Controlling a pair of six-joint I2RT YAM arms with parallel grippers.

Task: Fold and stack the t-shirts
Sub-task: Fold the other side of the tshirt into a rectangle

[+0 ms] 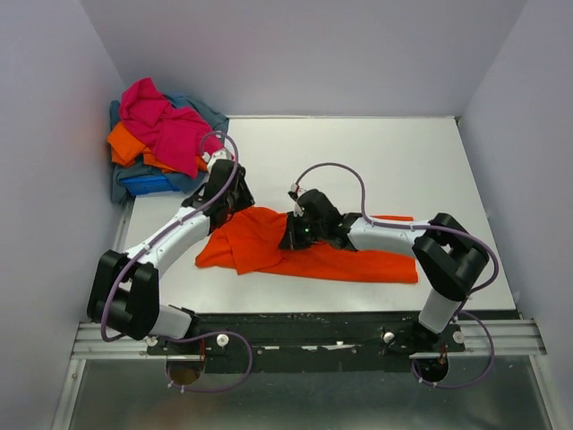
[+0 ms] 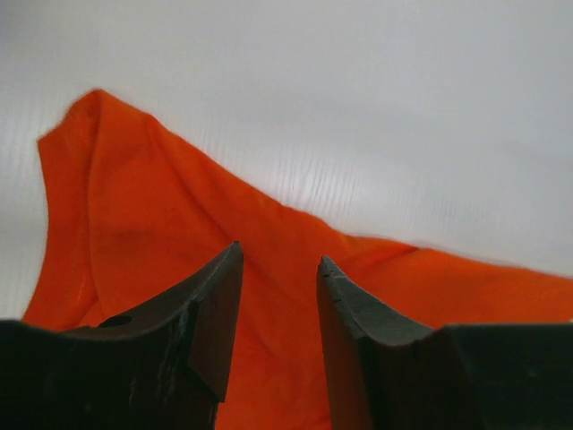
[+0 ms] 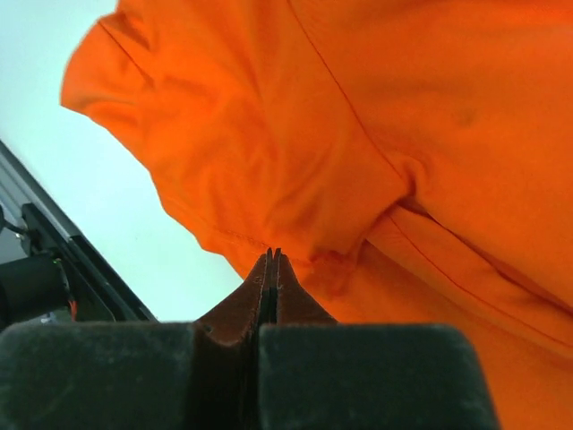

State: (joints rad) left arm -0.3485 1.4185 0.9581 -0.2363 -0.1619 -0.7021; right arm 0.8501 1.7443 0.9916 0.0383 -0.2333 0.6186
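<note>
An orange t-shirt (image 1: 358, 255) lies across the middle of the table, its left part bunched and folded over. My left gripper (image 1: 235, 204) is at the shirt's far left edge. In the left wrist view its jaws (image 2: 280, 255) stand open and empty just above the orange fabric (image 2: 179, 224). My right gripper (image 1: 297, 235) is on the shirt's middle. In the right wrist view it (image 3: 272, 253) is shut and empty, just above the orange shirt (image 3: 295, 152). More t-shirts are heaped at the back left: magenta (image 1: 166, 121), orange (image 1: 125, 143), grey-blue (image 1: 204, 109).
The heap sits on the table's back left corner, against the left wall. White walls enclose the table (image 1: 376, 161) at the back and both sides. A metal rail (image 1: 304, 339) carries both arm bases along the near edge.
</note>
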